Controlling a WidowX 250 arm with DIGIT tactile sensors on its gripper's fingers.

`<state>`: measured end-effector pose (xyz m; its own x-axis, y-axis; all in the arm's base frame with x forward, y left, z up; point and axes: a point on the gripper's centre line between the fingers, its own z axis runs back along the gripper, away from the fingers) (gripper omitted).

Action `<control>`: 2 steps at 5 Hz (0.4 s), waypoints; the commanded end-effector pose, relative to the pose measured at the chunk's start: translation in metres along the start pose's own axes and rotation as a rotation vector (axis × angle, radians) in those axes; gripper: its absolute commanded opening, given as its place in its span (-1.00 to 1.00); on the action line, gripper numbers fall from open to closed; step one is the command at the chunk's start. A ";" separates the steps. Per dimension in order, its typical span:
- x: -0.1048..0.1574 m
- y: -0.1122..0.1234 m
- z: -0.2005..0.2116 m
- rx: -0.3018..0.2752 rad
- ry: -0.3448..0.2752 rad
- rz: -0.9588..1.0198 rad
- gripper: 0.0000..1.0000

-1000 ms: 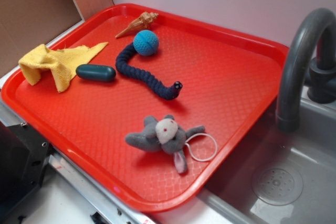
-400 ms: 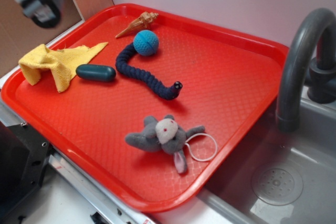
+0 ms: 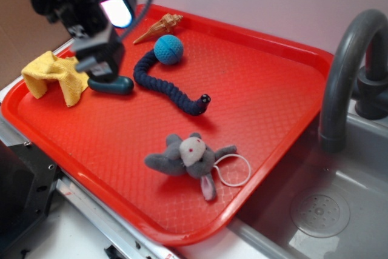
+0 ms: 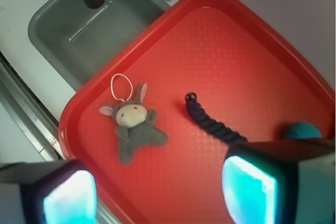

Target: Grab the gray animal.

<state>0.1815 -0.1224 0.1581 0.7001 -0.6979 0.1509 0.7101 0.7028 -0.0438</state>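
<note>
The gray animal (image 3: 189, 156) lies on the red tray (image 3: 273, 101) near its front right edge, cream face up, with its white string loop (image 3: 235, 170) to the right. It also shows in the wrist view (image 4: 133, 127), ahead of the jaws. My gripper (image 3: 100, 59) hangs high over the tray's left part, above the dark green capsule, far from the animal. In the wrist view my gripper (image 4: 157, 192) stands wide open and empty, with glowing pads (image 4: 247, 190) on both sides.
A dark blue rope snake (image 3: 170, 86), a blue ball (image 3: 168, 49), a dark green capsule (image 3: 118, 85), a tan cone shell (image 3: 159, 27) and a yellow cloth (image 3: 57, 77) lie on the tray. A gray sink (image 3: 327, 210) with a curved faucet (image 3: 345, 65) is at the right.
My gripper has come into view from the upper left and moved down and right over the tray's left part. The toys have not moved.
</note>
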 end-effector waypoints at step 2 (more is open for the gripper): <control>0.016 -0.026 -0.074 -0.004 0.228 -0.088 1.00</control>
<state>0.1799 -0.1527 0.0749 0.6409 -0.7560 -0.1334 0.7563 0.6516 -0.0590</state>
